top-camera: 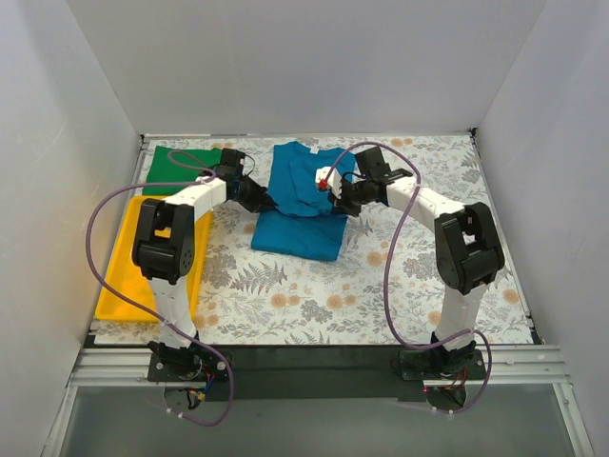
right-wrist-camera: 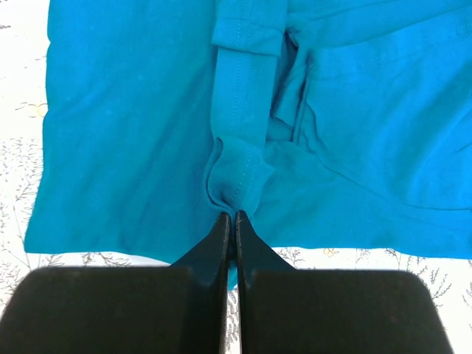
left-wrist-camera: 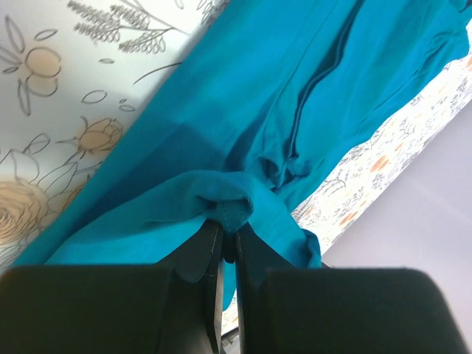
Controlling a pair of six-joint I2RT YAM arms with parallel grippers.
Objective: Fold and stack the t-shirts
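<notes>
Your left gripper (left-wrist-camera: 228, 230) and right gripper (right-wrist-camera: 233, 215): both clamped on folds of the teal t-shirt (top-camera: 297, 233), mid-table. Green t-shirt (top-camera: 179, 168): folded, far left, beyond yellow tray (top-camera: 122, 276).

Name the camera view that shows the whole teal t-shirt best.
Top external: only there does the teal t-shirt show nearly whole, with its outline and partial fold. The left wrist view shows just a pinched fold up close. The right wrist view shows a pinched hem strip and the cloth around it.

No readable text in any view
teal t-shirt (top-camera: 297, 234), green t-shirt (top-camera: 177, 169), yellow tray (top-camera: 124, 278) all plain; table cover (top-camera: 304, 297) flower-and-fern print only
</notes>
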